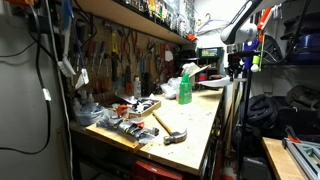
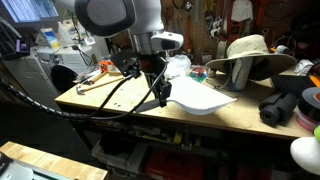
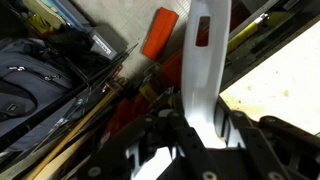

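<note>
One smooth white plastic handle [image 3: 205, 65], clamped in the gripper [image 3: 205, 128].
Long, glossy, it sits over the wooden workbench [image 2: 245, 113] edge; its near end hides behind dark fingers [image 3: 250, 142], floor clutter [image 3: 60, 70] blurred.

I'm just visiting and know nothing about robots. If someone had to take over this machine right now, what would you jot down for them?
Claw: shut on the white handle, going by the wrist view.
Where: the claw hangs at the edge of the workbench. The wide white part is held up above the bench top. Below the edge are a black backpack and an orange object.
Done: grip taken.
Left: handle not yet released. It is lifted clear of the bench.
</note>
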Motion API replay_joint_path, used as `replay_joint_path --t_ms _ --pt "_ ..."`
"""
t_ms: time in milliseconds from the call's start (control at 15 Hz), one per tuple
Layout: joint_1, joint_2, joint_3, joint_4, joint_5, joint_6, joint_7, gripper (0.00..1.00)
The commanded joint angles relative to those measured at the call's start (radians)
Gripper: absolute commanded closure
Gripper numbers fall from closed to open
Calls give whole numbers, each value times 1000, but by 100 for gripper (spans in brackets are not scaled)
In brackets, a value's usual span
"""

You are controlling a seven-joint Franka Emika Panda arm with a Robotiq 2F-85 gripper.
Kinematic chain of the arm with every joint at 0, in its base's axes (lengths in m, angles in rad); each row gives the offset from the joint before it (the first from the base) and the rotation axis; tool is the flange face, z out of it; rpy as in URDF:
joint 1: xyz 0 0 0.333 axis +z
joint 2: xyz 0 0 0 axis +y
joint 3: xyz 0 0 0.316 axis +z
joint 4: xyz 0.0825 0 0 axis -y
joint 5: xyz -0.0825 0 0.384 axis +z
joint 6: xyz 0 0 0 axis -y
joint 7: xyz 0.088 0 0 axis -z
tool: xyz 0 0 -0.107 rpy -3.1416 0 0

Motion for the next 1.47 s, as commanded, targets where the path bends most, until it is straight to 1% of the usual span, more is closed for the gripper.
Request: replay_joint_path --t_ms 0,200,267,600,867,933,1200,1400 --pt "-8 6 9 7 4 -3 0 67" --pt "-8 9 10 14 7 -3 0 67" --pt "-8 9 10 15 7 -3 0 92" --pt "-7 107 21 133 -7 -155 17 92" --pt "-29 214 35 259 26 -244 -4 92" --pt "-34 239 38 286 33 -245 7 92" --pt "-84 346 63 416 96 -287 -6 92" --pt "-141 421 99 515 165 -319 -9 92"
